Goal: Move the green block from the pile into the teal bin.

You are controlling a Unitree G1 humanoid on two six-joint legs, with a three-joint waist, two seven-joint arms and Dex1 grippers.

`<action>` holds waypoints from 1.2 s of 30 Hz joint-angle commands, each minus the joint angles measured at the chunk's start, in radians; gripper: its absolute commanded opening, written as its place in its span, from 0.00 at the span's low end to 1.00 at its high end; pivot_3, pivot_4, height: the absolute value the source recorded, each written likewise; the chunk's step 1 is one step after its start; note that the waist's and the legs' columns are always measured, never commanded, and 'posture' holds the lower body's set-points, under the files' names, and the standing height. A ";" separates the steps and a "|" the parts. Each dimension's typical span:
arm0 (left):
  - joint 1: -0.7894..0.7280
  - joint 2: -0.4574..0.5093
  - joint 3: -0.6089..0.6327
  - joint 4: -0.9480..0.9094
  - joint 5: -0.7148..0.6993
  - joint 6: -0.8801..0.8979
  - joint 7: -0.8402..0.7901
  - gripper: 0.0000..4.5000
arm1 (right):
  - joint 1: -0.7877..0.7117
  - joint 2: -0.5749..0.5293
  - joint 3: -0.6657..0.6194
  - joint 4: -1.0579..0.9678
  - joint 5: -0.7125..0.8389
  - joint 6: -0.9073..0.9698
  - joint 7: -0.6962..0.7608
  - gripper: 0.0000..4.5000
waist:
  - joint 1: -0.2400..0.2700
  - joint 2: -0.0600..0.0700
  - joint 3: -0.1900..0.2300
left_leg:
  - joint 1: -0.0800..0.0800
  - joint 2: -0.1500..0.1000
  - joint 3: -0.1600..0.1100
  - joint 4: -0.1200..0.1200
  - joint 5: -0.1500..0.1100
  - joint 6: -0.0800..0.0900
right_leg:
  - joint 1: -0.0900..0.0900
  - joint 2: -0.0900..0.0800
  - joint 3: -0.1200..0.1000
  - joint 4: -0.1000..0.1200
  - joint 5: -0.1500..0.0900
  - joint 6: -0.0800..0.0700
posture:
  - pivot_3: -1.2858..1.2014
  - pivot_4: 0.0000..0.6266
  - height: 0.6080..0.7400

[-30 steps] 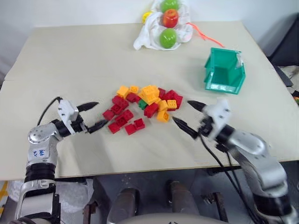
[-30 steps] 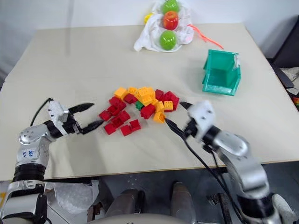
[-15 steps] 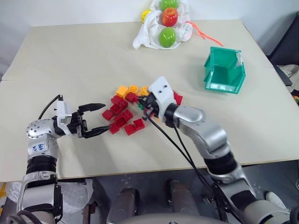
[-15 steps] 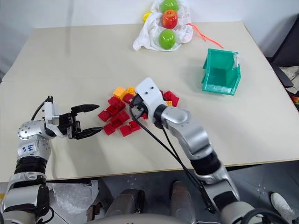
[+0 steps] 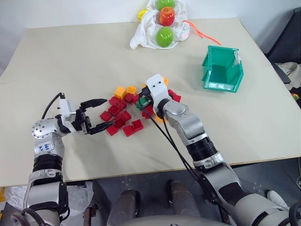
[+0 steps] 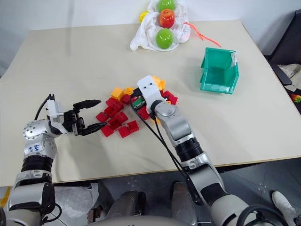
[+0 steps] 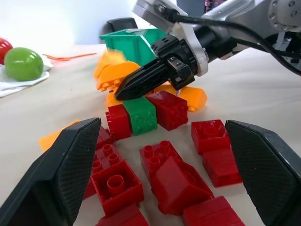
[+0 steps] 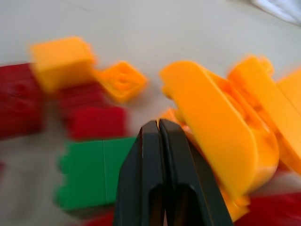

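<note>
- The left gripper (image 5: 101,114) hovers at the left edge of the pile (image 5: 129,113) on the desk (image 5: 70,56), its jaws spread wide with nothing between them.
- The right gripper (image 7: 123,89) has its jaws pressed together, empty, tips just above the green block (image 7: 142,115).
- The green block lies in the pile between red bricks.
- The teal bin (image 5: 222,69) stands well apart to the right.

The green block (image 7: 142,114) sits among red and orange bricks in the pile (image 5: 127,115). The bin (image 5: 222,69) is teal. The desk (image 5: 70,61) is beige.
</note>
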 commanded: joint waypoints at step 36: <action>-0.004 -0.020 0.013 -0.011 -0.010 0.002 -0.012 1.00 | 0.409 -0.694 -0.452 -0.763 0.570 0.340 0.454 0.99 | 0.033 -0.001 0.001 | 0.001 0.001 0.010 0.002 -0.003 0.005 | 0.001 -0.002 0.001 -0.006 0.002 0.002 | 0.52 0.24 1.00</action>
